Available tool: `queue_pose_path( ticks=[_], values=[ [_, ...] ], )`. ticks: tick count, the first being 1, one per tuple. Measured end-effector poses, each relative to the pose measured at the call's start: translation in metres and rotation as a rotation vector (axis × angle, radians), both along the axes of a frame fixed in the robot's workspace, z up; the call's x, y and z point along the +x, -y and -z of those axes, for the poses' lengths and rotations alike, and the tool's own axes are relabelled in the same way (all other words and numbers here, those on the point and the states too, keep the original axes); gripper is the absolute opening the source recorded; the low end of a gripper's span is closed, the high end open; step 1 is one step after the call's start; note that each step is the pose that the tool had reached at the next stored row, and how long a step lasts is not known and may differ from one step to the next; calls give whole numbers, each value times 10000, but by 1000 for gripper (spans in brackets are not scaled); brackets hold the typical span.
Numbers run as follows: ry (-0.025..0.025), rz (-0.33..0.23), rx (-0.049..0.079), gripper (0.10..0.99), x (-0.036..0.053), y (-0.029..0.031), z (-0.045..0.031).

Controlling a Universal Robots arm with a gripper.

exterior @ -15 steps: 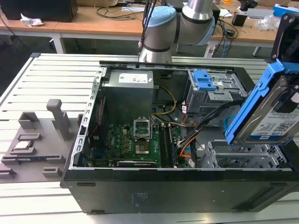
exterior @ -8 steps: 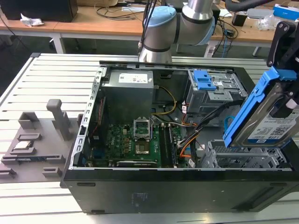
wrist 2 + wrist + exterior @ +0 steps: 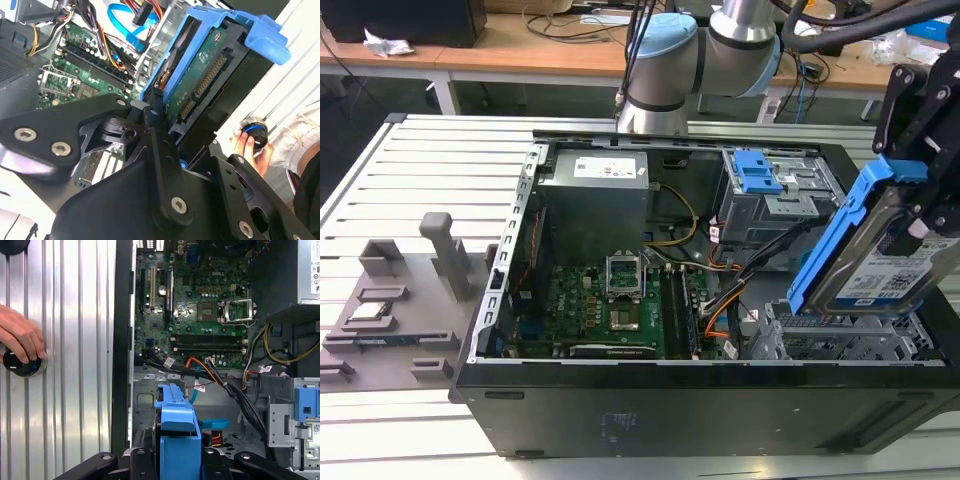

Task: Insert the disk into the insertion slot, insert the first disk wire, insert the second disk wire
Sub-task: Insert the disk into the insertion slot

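Aloft, tilted disk (image 3: 880, 270) above insertion slot (image 3: 825, 342), ribbed table (image 3: 430, 170), desks (image 3: 520, 45) behind

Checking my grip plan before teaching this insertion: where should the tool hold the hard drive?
Probably at its upper end, by the blue frame, coming from above. The hard drive hangs tilted over the metal cage, so holding the top leaves the lower end free to enter it. The tool is clamped there now.

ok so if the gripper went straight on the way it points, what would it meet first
Probably the silver drive cage: the gripper is shut on the disk, and the disk's lower edge hangs just above the cage's bay. Depth is unclear, so it might catch the rim instead.
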State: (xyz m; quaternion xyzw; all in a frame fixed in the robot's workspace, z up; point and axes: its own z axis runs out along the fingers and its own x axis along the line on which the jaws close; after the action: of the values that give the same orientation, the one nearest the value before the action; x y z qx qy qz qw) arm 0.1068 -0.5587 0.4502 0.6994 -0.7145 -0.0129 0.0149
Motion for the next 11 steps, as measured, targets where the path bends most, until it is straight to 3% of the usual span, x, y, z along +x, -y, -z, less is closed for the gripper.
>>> queue_pose_path(
  ticks=[11],
  values=[
    [0, 70, 1, 361, -5, -36, 158]
  ],
)
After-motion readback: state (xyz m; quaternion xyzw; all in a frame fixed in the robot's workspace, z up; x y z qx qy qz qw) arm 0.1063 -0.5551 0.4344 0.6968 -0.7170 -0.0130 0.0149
